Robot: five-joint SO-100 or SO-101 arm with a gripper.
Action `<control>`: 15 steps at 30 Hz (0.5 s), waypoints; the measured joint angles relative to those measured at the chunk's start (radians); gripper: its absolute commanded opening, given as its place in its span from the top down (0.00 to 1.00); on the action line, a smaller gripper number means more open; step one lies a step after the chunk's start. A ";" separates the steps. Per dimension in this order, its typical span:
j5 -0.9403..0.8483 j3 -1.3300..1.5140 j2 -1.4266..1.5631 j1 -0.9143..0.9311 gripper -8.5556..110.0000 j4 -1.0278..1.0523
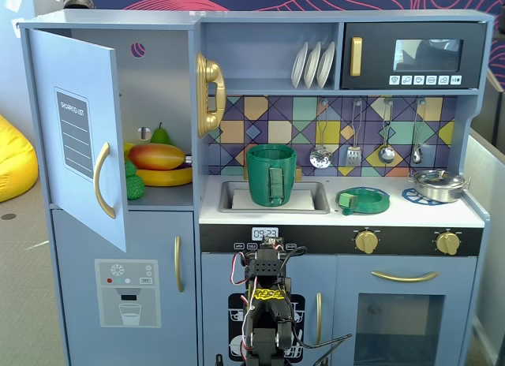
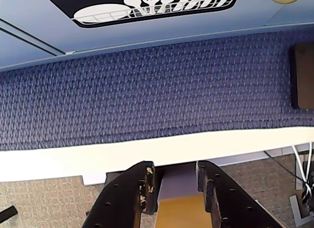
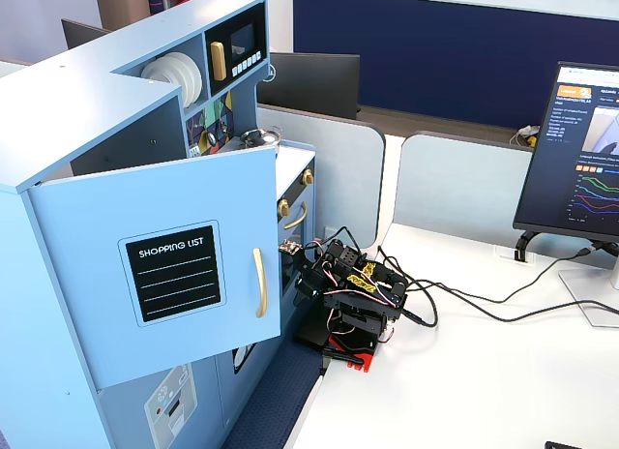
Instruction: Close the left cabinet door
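Observation:
The left cabinet door [image 1: 79,137] is a light-blue panel with a black "SHOPPING LIST" label and a curved gold handle [image 1: 102,181]. It stands swung open from the upper left cabinet. It also shows in another fixed view [image 3: 174,275], angled out from the cabinet front, with its handle [image 3: 259,283] facing the arm. My arm [image 1: 264,303] sits folded low in front of the kitchen's middle, well right of and below the door. In the wrist view my gripper [image 2: 175,169] points down at blue carpet and the white table edge. Its jaws stand slightly apart and empty.
Toy fruit [image 1: 158,157] lies on the shelf inside the open cabinet. A lower door with a water-dispenser graphic [image 1: 126,291] is shut. A gold phone [image 1: 209,94], a green pot [image 1: 271,175] in the sink and a black microwave [image 1: 414,57] are further right. Cables [image 3: 464,299] and a monitor [image 3: 571,159] are on the white table.

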 measured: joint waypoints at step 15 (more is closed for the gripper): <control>0.000 0.000 0.003 0.018 0.93 0.000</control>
